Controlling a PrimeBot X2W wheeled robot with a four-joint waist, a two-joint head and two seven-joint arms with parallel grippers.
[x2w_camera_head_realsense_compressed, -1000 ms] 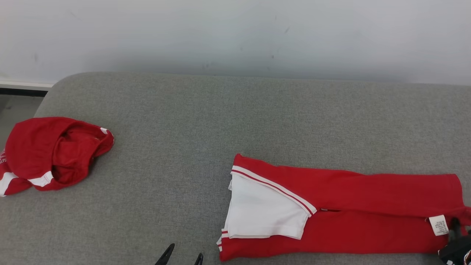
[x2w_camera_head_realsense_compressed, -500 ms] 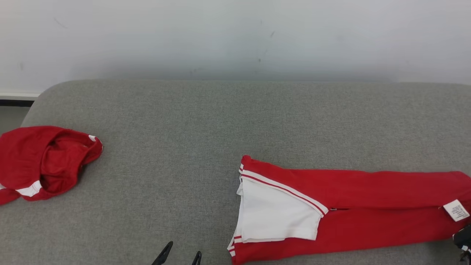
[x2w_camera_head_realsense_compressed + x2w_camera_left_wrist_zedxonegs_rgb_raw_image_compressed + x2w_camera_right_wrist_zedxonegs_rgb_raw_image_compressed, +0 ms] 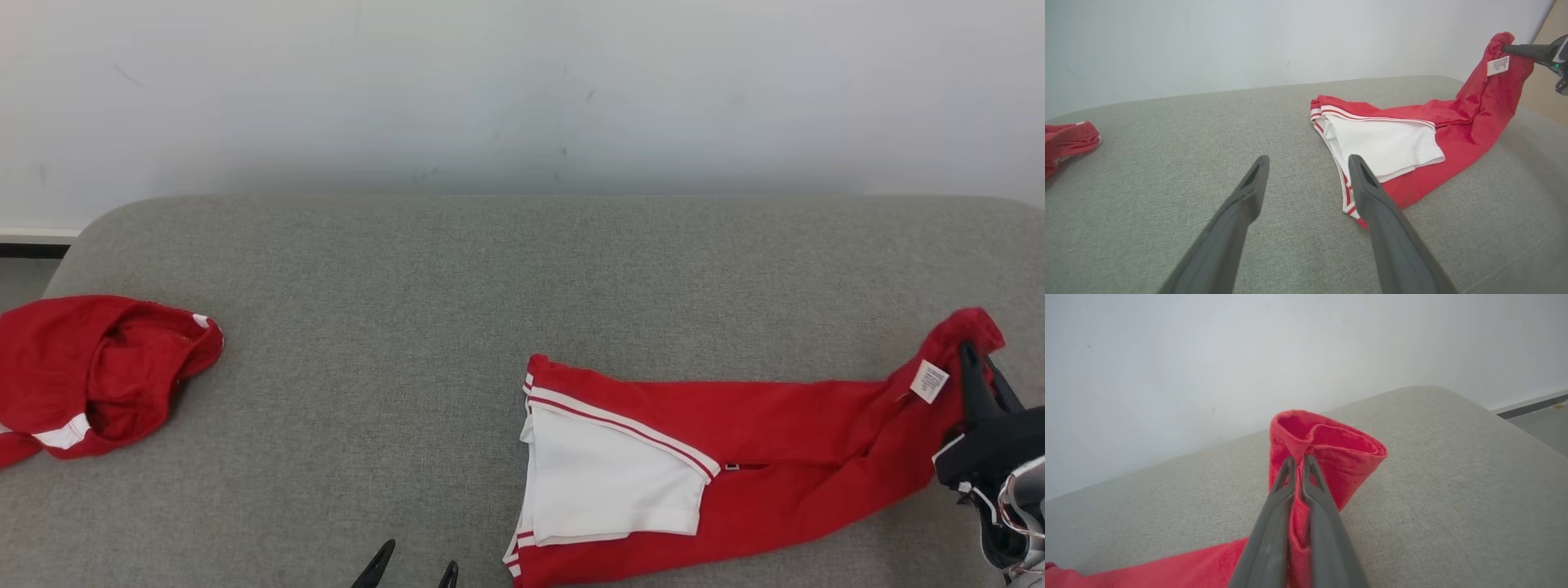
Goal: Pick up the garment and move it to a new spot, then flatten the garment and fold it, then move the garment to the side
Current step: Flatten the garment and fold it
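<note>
Red knit cloth with a white inset panel and white striped trim, the long garment (image 3: 775,457) lies along the near right part of the grey woven-fabric cushion (image 3: 367,327). Its striped end is flat near the front edge and its far right end is raised off the surface. The right gripper (image 3: 1298,460) is clenched on that raised red hem, fingers pressed together with cloth pinched between them, beside a small white care label (image 3: 930,381). That lifted end hangs close to the cushion's rounded right edge. The left gripper (image 3: 1308,159) hovers with fingers spread wide, grasping nothing, over bare fabric near the front edge, just left of the striped end. A second, crumpled red garment (image 3: 98,367) sits at the cushion's left edge. Wide open surface stretches between the two garments and along the back strip below the pale wall (image 3: 522,98).
</note>
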